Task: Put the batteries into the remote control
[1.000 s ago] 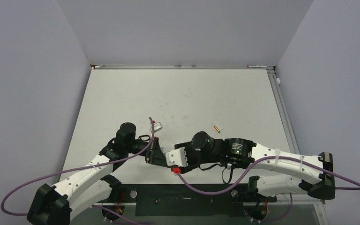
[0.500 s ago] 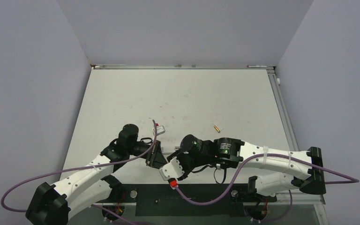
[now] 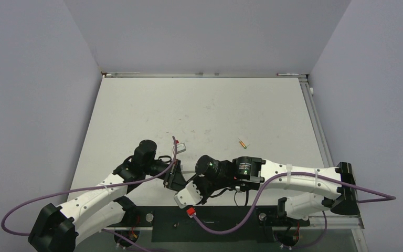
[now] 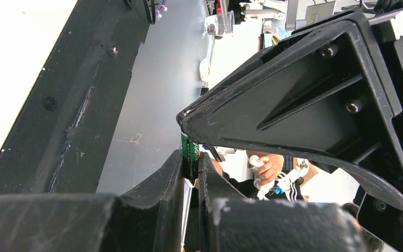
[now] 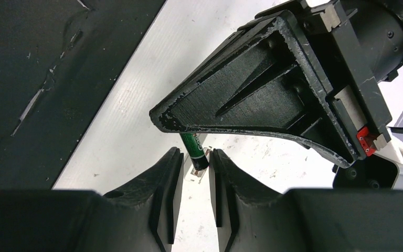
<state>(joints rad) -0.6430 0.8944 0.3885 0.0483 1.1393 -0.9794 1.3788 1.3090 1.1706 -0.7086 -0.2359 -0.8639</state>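
So far: nothing visibly loaded.
Left end effector [image 4: 191, 160]: clamped on dark-green battery [image 5: 190, 140].
Right end effector [image 5: 195, 153]: slightly apart, flanking it.
Gold battery [image 3: 242, 142]: loose on surface [image 3: 215, 105], beyond right end effector.

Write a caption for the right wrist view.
Left gripper holds a green-black battery between the slightly parted fingers of the right gripper.
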